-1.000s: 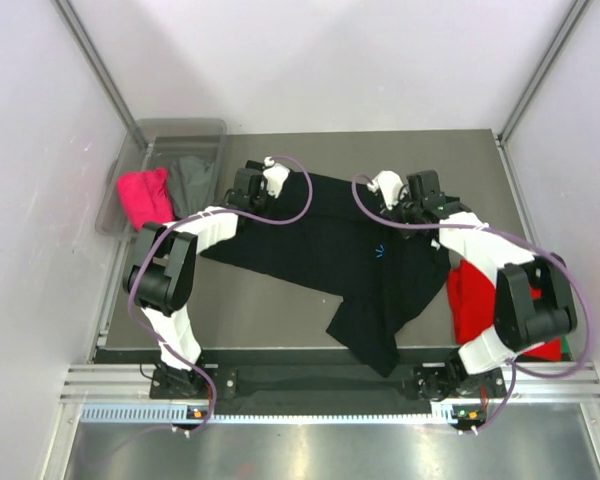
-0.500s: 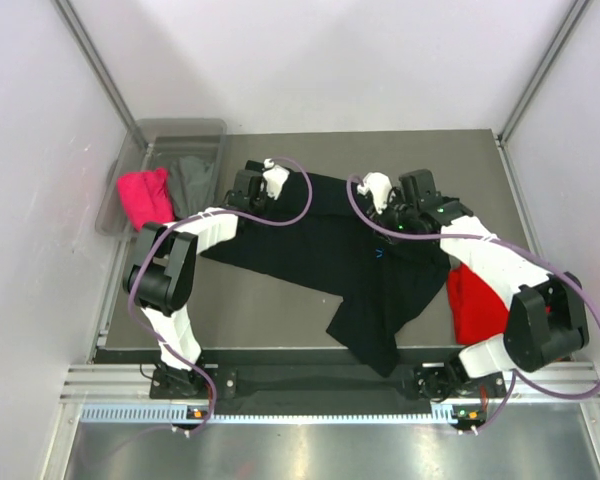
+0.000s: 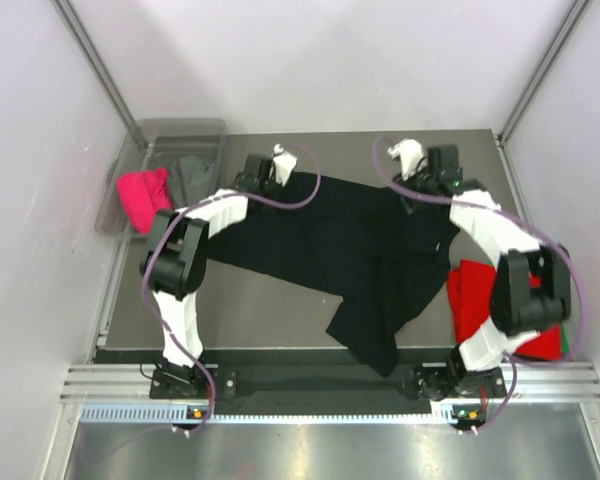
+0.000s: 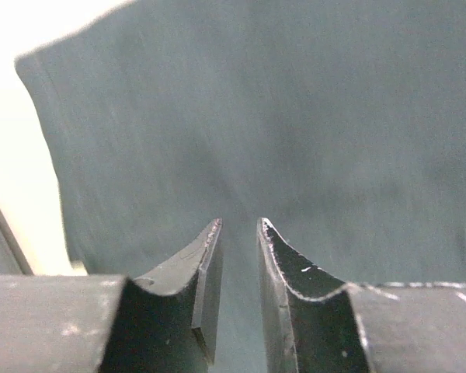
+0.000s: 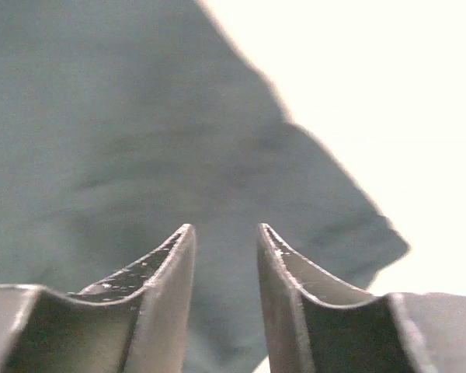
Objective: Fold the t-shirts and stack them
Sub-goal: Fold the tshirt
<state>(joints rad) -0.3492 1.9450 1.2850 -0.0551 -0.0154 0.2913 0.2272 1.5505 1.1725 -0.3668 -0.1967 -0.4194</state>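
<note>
The large black t-shirt point(image 3: 330, 245) lies spread across the table, with a flap hanging toward the near edge; its blue mark does not show. My left gripper point(image 3: 263, 173) is over the shirt's far left edge, jaws a narrow gap apart, with black cloth point(image 4: 295, 116) beneath the gripper point(image 4: 238, 224). My right gripper point(image 3: 432, 172) is over the far right corner, jaws a little wider apart point(image 5: 225, 227) above the cloth point(image 5: 101, 116). A red shirt point(image 3: 472, 300) lies at the right. Pink point(image 3: 143, 195) and grey point(image 3: 192, 178) shirts sit in the tub.
The translucent grey tub point(image 3: 185, 128) stands at the far left corner. A bit of green cloth point(image 3: 552, 349) shows by the right arm's elbow. White walls close in both sides and the back. The arm bases stand at the near edge.
Both grippers have moved toward the far edge, the right one also to the right. The shirt's right side lies about where it was, and the blue mark has gone from sight.
</note>
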